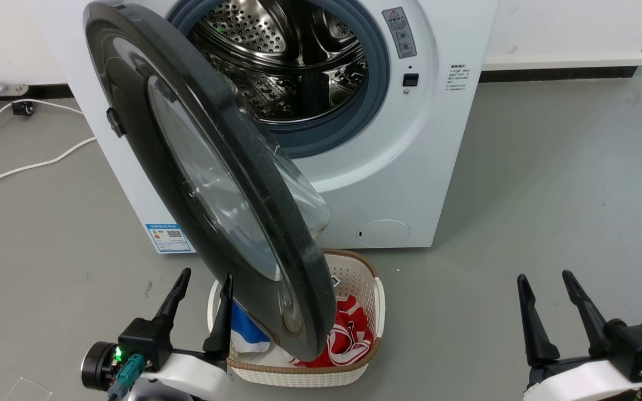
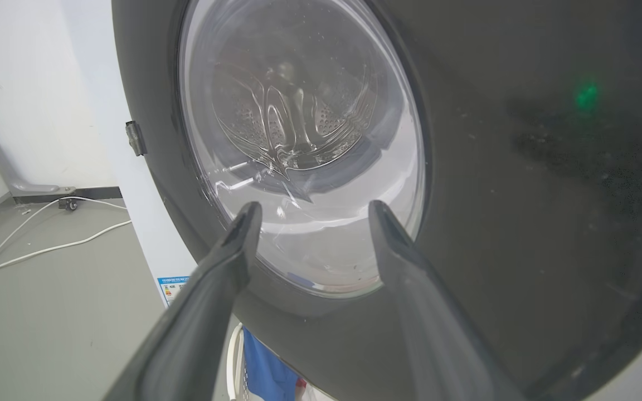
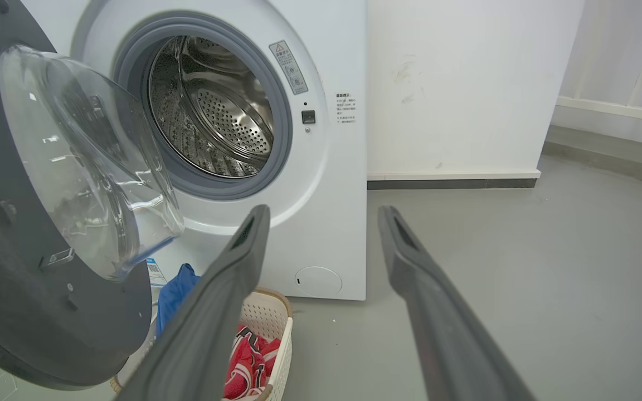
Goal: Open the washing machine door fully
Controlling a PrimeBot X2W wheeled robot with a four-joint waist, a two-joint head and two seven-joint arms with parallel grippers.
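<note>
- Fingers of my left gripper [image 1: 207, 275] stand spread and empty, just before the outer face of the washing machine door [image 1: 215, 167]; my right gripper [image 1: 544, 275], also spread, is well apart from it.
- Door hangs part-open, swung out over the basket [image 1: 379, 289].
- Judged stiff, glossy, likely slippery; glass bowl [image 3: 87, 156] fragile, so I would push at the black rim [image 1: 298, 234].
- Basket holds red cloth [image 1: 349, 334] and blue cloth [image 1: 246, 331].

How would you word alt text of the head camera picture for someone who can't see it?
A white washer has its round black washing machine door hanging partly open above a basket of red and blue clothes, steel drum exposed. The left gripper and right gripper sit open at the lower corners.
</note>
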